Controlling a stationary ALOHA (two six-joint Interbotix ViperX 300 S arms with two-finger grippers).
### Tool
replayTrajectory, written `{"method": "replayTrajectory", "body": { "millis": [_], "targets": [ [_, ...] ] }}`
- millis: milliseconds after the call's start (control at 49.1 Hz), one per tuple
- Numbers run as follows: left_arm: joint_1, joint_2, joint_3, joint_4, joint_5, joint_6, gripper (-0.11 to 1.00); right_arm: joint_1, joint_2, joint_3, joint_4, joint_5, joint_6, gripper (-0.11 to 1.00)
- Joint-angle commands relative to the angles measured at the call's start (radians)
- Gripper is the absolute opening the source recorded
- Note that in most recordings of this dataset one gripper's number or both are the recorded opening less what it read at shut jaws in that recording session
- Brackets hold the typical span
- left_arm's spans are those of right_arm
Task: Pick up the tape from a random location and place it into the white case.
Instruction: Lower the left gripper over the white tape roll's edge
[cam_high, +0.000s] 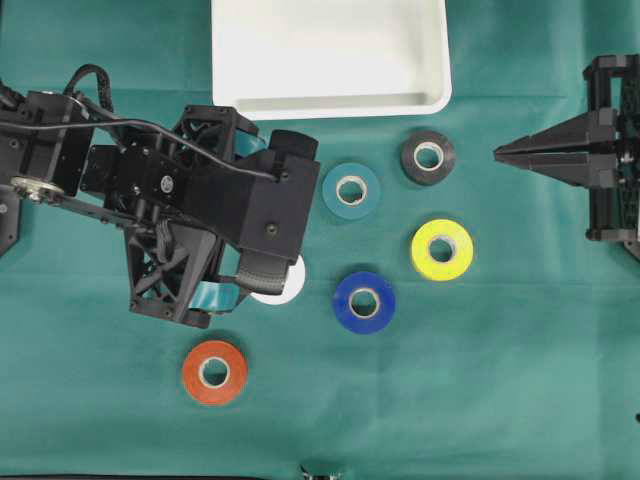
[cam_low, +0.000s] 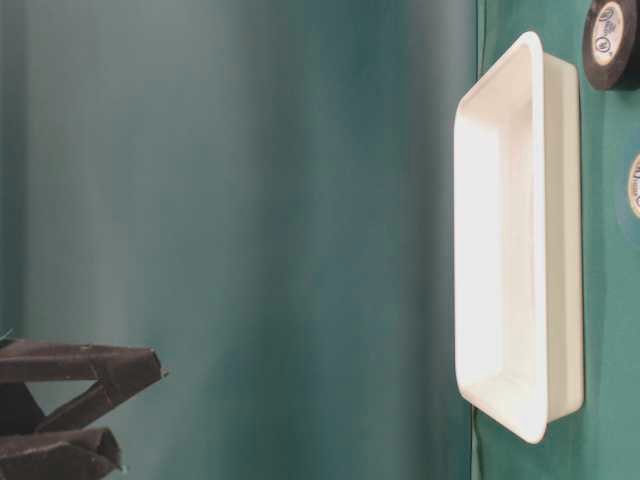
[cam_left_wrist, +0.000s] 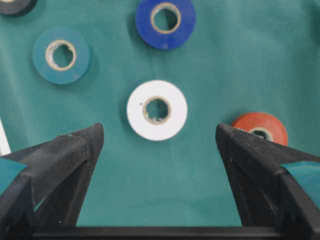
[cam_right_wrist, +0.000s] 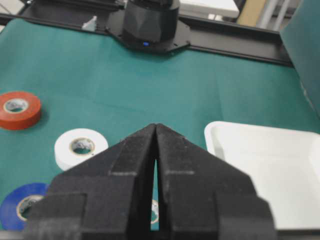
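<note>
The white case (cam_high: 330, 103) lies at the top middle of the green cloth, with nothing in it; it also shows in the table-level view (cam_low: 545, 230). A white tape (cam_left_wrist: 157, 110) lies flat under my left gripper (cam_left_wrist: 159, 129), which hangs open above it with both fingers wide of the roll and not touching it. From overhead only an edge of this tape (cam_high: 287, 287) shows beneath the left gripper (cam_high: 250, 228). My right gripper (cam_high: 497, 153) rests at the right edge, shut and holding nothing, its tips (cam_right_wrist: 156, 125) pointing left toward the rolls.
Other rolls lie flat on the cloth: teal (cam_high: 351, 190), black (cam_high: 427, 156), yellow (cam_high: 442, 249), blue (cam_high: 364, 301) and red (cam_high: 214, 372). The red roll (cam_left_wrist: 260, 127) sits just beyond my left gripper's right finger.
</note>
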Motion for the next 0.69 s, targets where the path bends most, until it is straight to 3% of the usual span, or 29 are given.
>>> {"method": "replayTrajectory", "body": {
  "millis": [0,326,672],
  "targets": [
    [-0.003,-0.017,-0.011,0.002,-0.012,0.0,0.99,-0.002,0.003,-0.028,0.003,-0.003,0.002,0.0],
    [-0.006,-0.011,0.071,0.003,-0.081,0.0,0.99,-0.002,0.008,-0.028,0.003,-0.003,0.002,0.0],
    [-0.012,-0.006,0.238,0.006,-0.279,0.0,0.99,-0.002,0.025,-0.026,0.003,-0.003,0.0,0.0]
  ]
}}
